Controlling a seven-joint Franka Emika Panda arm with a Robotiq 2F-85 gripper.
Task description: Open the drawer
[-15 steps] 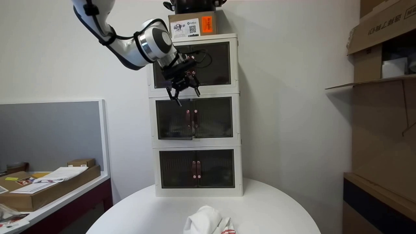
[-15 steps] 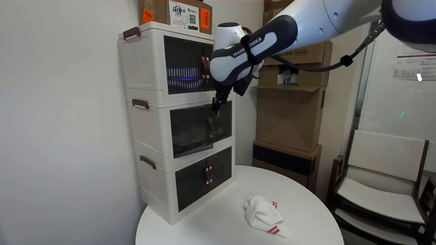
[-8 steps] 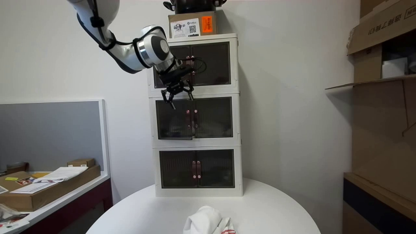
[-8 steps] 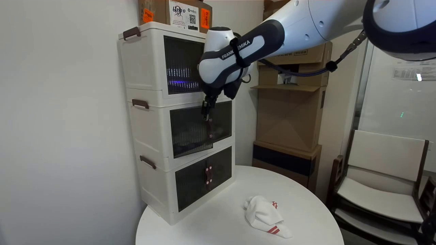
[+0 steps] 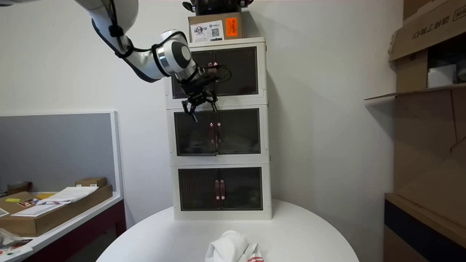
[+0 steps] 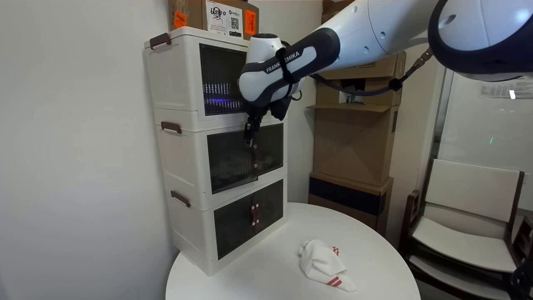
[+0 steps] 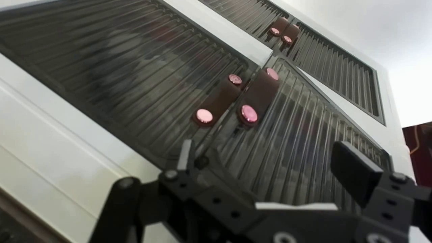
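The middle dark grey front of the white cabinet is a pair of ribbed doors with reddish handles at the centre. Its left door stands slightly ajar in both exterior views; the right door looks flush. My gripper is open and empty, pointing down in front of the left door's upper part, above the handles. In an exterior view the gripper overlaps the door; I cannot tell whether it touches. In the wrist view the open fingers are spread before the ajar door, with the handles beyond them.
Top and bottom fronts lie above and below. A carton sits on the cabinet. A white cloth lies on the round table. Cardboard boxes and chairs stand to the side.
My gripper has moved left and down in an exterior view, mostly in the earlier half second, and has stayed open. The left middle door has swung very slightly inward.
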